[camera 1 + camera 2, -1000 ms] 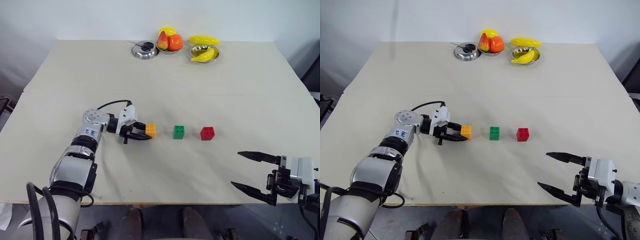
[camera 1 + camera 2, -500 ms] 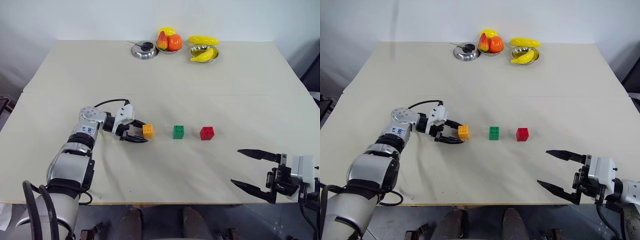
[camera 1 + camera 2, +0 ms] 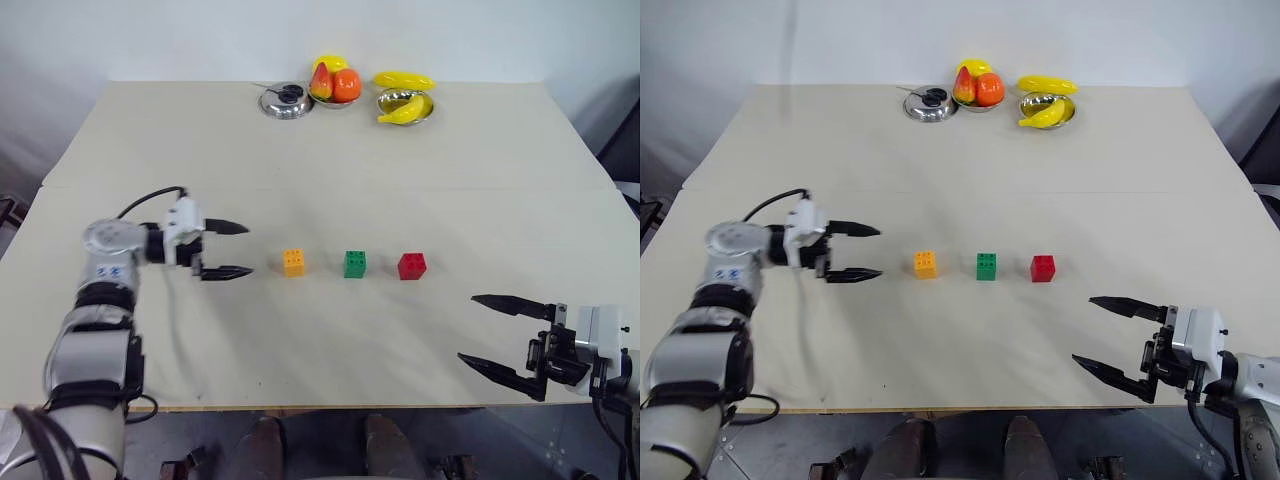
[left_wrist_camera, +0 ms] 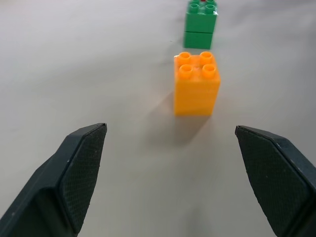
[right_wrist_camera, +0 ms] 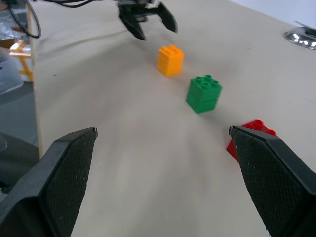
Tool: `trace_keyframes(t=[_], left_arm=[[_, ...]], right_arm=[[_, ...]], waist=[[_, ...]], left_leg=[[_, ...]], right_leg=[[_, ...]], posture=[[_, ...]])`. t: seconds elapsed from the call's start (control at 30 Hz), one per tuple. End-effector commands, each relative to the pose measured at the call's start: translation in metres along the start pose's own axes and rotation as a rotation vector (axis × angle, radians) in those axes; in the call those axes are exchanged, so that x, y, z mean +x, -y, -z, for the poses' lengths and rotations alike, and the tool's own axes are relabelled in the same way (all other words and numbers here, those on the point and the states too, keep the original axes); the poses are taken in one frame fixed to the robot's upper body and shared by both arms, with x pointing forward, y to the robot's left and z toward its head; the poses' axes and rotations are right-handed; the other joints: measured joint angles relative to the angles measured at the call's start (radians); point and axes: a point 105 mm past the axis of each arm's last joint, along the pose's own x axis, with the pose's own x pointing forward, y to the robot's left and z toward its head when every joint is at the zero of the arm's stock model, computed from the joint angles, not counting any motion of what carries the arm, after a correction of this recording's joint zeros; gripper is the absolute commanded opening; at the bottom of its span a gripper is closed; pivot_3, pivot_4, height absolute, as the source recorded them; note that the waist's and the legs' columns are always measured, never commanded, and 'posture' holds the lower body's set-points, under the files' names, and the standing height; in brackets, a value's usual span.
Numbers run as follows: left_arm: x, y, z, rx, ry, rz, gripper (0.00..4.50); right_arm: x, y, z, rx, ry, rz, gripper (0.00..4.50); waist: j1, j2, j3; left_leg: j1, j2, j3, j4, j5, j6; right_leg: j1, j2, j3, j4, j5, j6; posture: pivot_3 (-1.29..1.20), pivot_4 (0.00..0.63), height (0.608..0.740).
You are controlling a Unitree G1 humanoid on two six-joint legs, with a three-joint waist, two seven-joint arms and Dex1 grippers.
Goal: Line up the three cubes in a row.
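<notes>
Your three studded cubes, orange-yellow [image 3: 294,262], green [image 3: 356,264] and red [image 3: 412,265], stood evenly spaced in a straight row at mid-table, parallel to the near edge of the table [image 3: 330,160]. Your left claw [image 3: 231,250] hung wide open and empty beside the orange-yellow cube; your right claw [image 3: 490,330] gaped empty near the near right corner.

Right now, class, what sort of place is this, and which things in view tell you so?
Probably a robot lab or test bench: a plain table against a bare wall, three toy cubes in a row, and toy fruit in metal bowls at the far edge.
</notes>
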Motion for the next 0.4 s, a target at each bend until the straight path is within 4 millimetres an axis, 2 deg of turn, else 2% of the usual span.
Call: trace_keyframes(t=[0.03,0.27,0.33,0.4], left_arm=[[-0.040,0.019,0.000,0.047,0.010,-0.054,4.43],[-0.072,0.047,-0.008,0.004,0.005,-0.197,4.43],[-0.080,0.051,-0.011,-0.033,0.022,-0.247,4.43],[-0.086,0.066,-0.006,-0.064,-0.007,-0.227,4.43]], right_arm=[[-0.020,0.016,0.000,-0.031,-0.038,0.051,4.50],[-0.054,0.041,0.017,-0.070,-0.137,0.141,4.50],[-0.060,0.046,0.017,-0.076,-0.144,0.155,4.50],[-0.062,0.049,0.018,-0.071,-0.138,0.163,4.50]], waist=[[-0.008,0.000,0.000],[0.007,0.000,0.000],[0.010,0.000,0.000],[0.008,0.000,0.000]], left_leg=[[0.000,0.000,0.000,-0.001,0.000,0.000],[0.001,0.000,-0.001,0.002,-0.003,0.005],[0.001,0.000,-0.001,0.001,-0.002,0.004],[0.002,0.000,-0.001,0.001,-0.002,0.004]], right_leg=[[0.000,0.000,0.000,0.000,0.000,0.000],[0.001,-0.001,-0.001,-0.001,0.000,-0.001],[0.001,-0.001,0.000,0.000,-0.001,-0.001],[0.001,-0.001,0.000,0.000,-0.001,-0.001]], posture=[[0.00,0.150,0.740],[0.00,0.150,0.740],[0.00,0.150,0.740],[0.00,0.150,0.740]])
